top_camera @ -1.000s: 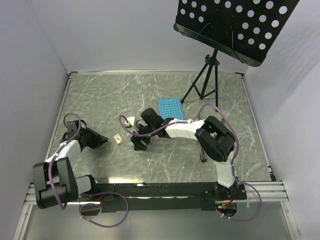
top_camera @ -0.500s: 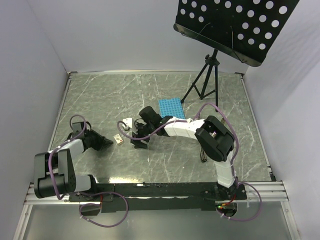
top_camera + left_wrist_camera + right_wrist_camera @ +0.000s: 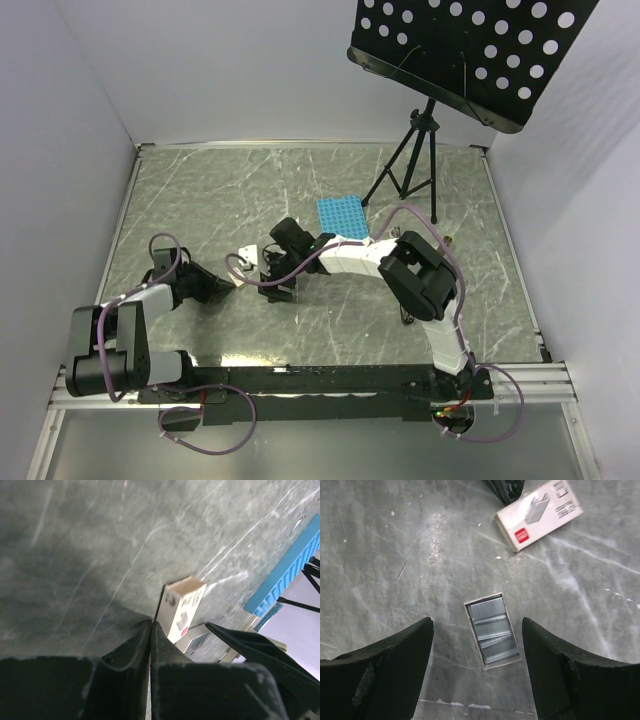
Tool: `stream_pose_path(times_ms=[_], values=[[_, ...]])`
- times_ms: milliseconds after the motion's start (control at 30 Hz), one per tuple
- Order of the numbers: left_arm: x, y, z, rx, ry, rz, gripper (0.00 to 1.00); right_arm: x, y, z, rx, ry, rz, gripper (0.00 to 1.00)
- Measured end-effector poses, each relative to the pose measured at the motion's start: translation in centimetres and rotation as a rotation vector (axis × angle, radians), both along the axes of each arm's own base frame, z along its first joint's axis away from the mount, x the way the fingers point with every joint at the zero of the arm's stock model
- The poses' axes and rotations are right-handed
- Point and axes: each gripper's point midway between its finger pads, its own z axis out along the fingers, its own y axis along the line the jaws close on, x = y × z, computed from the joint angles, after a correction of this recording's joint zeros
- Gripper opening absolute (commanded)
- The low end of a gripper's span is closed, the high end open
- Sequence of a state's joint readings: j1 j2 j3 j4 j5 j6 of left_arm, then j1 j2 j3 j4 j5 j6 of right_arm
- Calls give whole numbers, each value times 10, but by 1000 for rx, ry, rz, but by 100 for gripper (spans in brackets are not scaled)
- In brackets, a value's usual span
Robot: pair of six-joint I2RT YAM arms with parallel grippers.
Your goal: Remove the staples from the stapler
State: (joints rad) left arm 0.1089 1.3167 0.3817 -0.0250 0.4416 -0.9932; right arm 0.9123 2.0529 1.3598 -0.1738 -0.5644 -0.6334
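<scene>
Movement on left: left pincer [image 3: 150, 625] has slid in, now closed, tip at tan box [image 3: 182, 607]; right pincer [image 3: 476, 622] open above staple tray [image 3: 494, 639]; unloading seemingly past extraction

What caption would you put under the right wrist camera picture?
Open right gripper poised above a little tray of staples, with a small box lying beyond it.

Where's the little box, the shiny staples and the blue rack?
little box [image 3: 539, 514]: right wrist view, middle of its printed top.
shiny staples [image 3: 492, 630]: right wrist view, middle of the silver strips.
blue rack [image 3: 343, 215]: top view, centre of its grid.
</scene>
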Motion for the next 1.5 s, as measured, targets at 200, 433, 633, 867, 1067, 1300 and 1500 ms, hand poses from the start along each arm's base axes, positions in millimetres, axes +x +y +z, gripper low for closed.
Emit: stream_pose_path(times_ms=[200, 433, 633, 867, 1067, 1300, 1500], values=[[-7, -7, 0, -27, -1, 1, 9, 5, 0, -7, -33, -19, -23, 64], [-9, -11, 5, -33, -7, -6, 10, 12, 1, -7, -49, -51, -65, 53], [-2, -6, 27, 12, -56, -6, 10, 15, 3, -8, -49, -48, -128, 45], [21, 17, 52, 83, -93, 19, 23, 10, 4, -8, -50, -4, -219, 49], [35, 28, 51, 137, -74, 2, 34, 3, 5, -8, -51, 49, -291, 58], [31, 30, 27, 150, 5, -26, 32, 2, 5, -9, -55, 23, -295, 57], [30, 30, 17, 145, 37, -32, 27, 5, 4, -9, -59, -11, -278, 51]])
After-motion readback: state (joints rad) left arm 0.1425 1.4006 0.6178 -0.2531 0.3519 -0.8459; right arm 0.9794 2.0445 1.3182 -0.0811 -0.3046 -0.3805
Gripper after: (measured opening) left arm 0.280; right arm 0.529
